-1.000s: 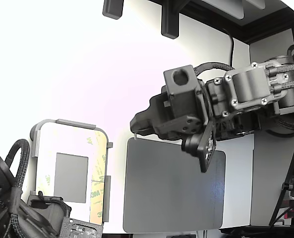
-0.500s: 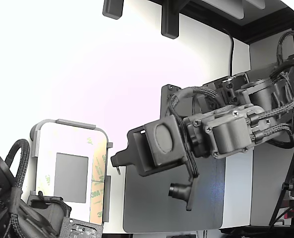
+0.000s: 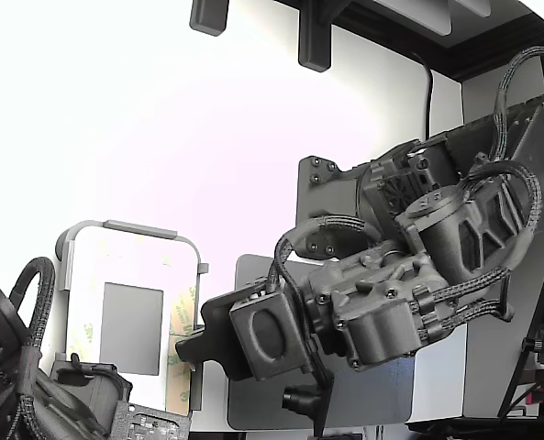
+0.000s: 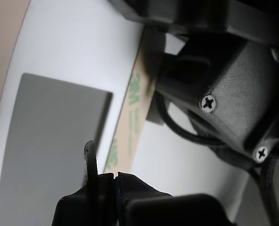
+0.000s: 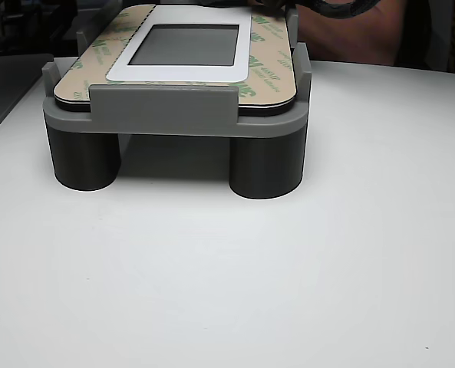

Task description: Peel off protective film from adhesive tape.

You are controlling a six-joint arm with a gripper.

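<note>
Swinging down and toward the exterior view's left over the last second, the arm has rolled its wrist over and brought the hand (image 3: 191, 348) from above the dark grey mat (image 3: 363, 403) to the right-hand edge of the white panel (image 3: 129, 261) in its grey fixture (image 3: 88, 225). In the exterior view the hand's dark tip now sits right at the protective film (image 3: 182, 353), the tan strip with green 3M prints that runs along that edge, its long axis parallel to the panel's long side. A second arm (image 3: 33, 385) is parked at the lower left, also close to the panel, but its hand is only partly visible.

From the wrist view, the film (image 4: 130, 117) lies just ahead of and slightly to one side of the hand (image 4: 101, 176), beside the grey rectangle (image 4: 50, 150). One thin pointed finger (image 4: 89, 155) stands over the grey rectangle close to the strip's inner edge; the tips look nearly closed with nothing between them, though contact with the film cannot be confirmed.

In the other view, the fixture (image 5: 166, 107) stands on round legs on the white tabletop (image 5: 227, 291), the panel (image 5: 181, 69) lying flat on top. The film (image 5: 262, 65) runs along the panel's left side here, lengthwise away from the camera; the hand is mostly out of frame. My judgement: the coming pick depends on the tip catching the strip's end and pulling along its length.
</note>
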